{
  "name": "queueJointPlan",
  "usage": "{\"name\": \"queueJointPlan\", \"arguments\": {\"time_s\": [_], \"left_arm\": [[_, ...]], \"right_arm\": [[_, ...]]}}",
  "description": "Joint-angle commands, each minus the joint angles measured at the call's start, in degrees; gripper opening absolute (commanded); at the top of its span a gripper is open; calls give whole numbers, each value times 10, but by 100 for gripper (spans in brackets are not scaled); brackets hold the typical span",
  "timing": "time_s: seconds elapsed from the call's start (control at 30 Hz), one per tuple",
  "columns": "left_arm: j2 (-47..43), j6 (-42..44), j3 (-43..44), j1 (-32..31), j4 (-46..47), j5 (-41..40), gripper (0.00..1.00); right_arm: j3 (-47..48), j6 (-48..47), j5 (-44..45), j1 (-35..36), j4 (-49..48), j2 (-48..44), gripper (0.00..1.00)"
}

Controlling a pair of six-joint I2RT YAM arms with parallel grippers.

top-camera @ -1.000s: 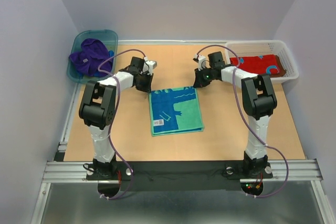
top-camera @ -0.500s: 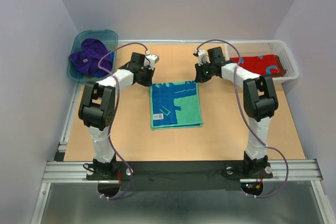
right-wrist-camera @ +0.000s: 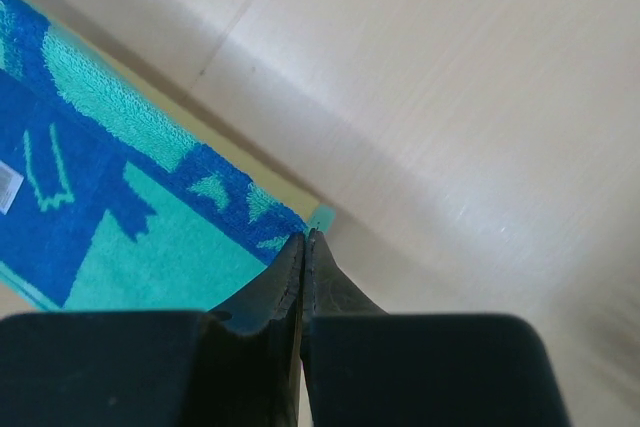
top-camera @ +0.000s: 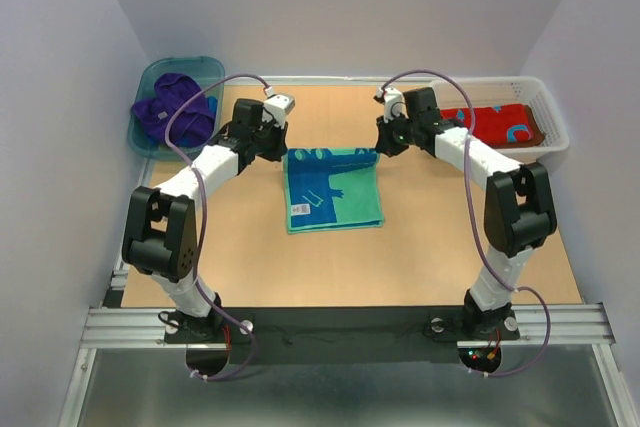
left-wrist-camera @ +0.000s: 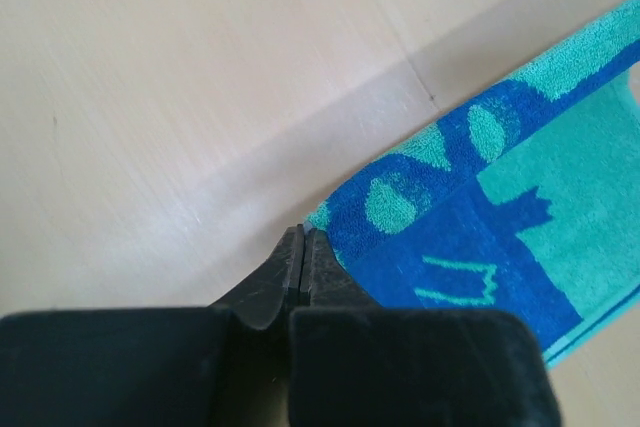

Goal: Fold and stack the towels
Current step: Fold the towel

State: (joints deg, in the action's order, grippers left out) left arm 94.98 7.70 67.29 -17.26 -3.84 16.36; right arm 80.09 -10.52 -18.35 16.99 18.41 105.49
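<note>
Tan table, teal-and-blue towel flat at its centre. The left end effector and right end effector each pinch a far corner, likely to fold that edge over. Behind sit a purple towel in the tub and a red towel in the basket.

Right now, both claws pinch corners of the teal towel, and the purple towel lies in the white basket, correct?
Not quite: the top view shows the purple towel in the teal tub, not the white basket. The left claw and right claw do pinch corners of the teal towel.
</note>
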Motion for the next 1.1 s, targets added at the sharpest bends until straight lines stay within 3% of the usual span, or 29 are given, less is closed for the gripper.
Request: {"name": "queueJointPlan", "arguments": {"time_s": [0.0,0.3,0.5,0.8,1.07], "left_arm": [[-46,-35,-46,1,-5,-4,0],[-133,-163,-138,-12,-56,-4,0],[-189,-251,-224,-44,-31,-26,0],[-163,-297,-280,-84,18,-100,0],[-169,-288,-244,-83,11,-148,0]], "right_arm": [[-53,16,32,8,-6,-46,1],[-169,99,1,23,-4,-142,0],[-247,149,-14,30,-5,-180,0],[-297,174,1,45,-22,-177,0],[-289,186,12,47,-41,-190,1]]}}
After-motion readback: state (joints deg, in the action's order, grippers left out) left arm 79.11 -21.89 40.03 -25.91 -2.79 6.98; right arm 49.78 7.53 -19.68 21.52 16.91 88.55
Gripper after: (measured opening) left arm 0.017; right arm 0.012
